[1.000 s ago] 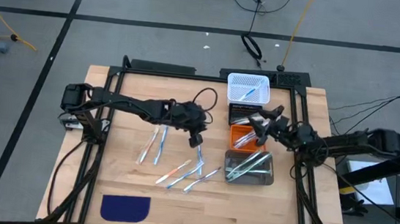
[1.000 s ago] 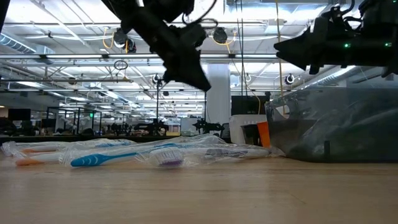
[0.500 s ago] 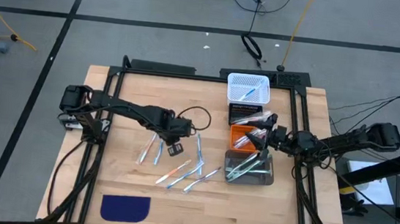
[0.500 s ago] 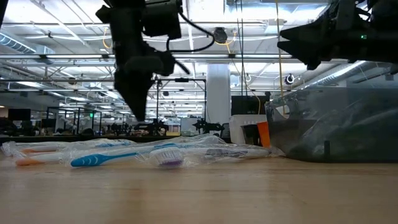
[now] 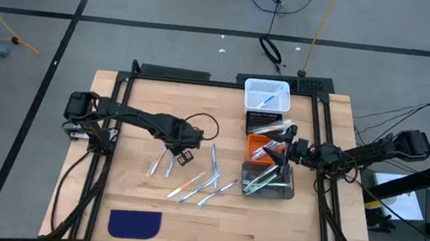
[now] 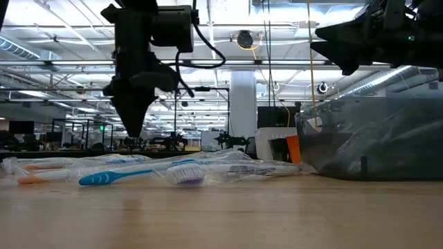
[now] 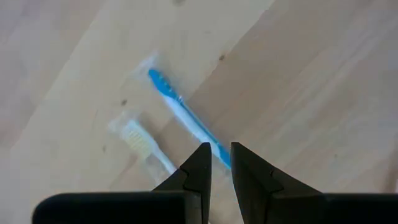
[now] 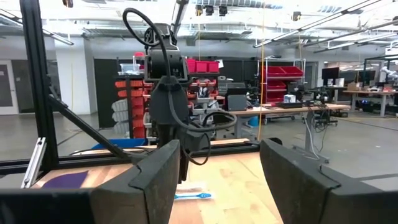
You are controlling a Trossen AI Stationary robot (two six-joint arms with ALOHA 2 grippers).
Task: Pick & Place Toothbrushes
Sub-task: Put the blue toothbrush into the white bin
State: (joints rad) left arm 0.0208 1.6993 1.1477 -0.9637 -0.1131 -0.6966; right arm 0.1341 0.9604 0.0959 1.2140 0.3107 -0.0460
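Note:
Several wrapped toothbrushes lie flat on the wooden table (image 5: 145, 106), among them a blue one (image 7: 184, 113) and a white one (image 7: 138, 138); the pair shows in the high view too, toothbrushes (image 5: 165, 162). My left gripper (image 5: 185, 156) hangs above them, pointing straight down, its tips (image 6: 131, 130) clear of the wrappers, open by a narrow gap with the blue brush below that gap. My right gripper (image 5: 278, 150) waits open and empty above the bins at the right.
Four bins line the right side: a white basket (image 5: 267, 95), a black bin (image 5: 266, 124), an orange bin (image 5: 259, 148) and a clear bin (image 5: 268, 181) holding several brushes. More toothbrushes (image 5: 202, 186) lie mid-table. A dark blue patch (image 5: 135, 223) lies near the front.
My left gripper has gone toward the table's left edge and a little down, tipping from a slant until it points straight down over the blue and white brushes. My right gripper has swung slightly toward the near edge, staying open above the bins.

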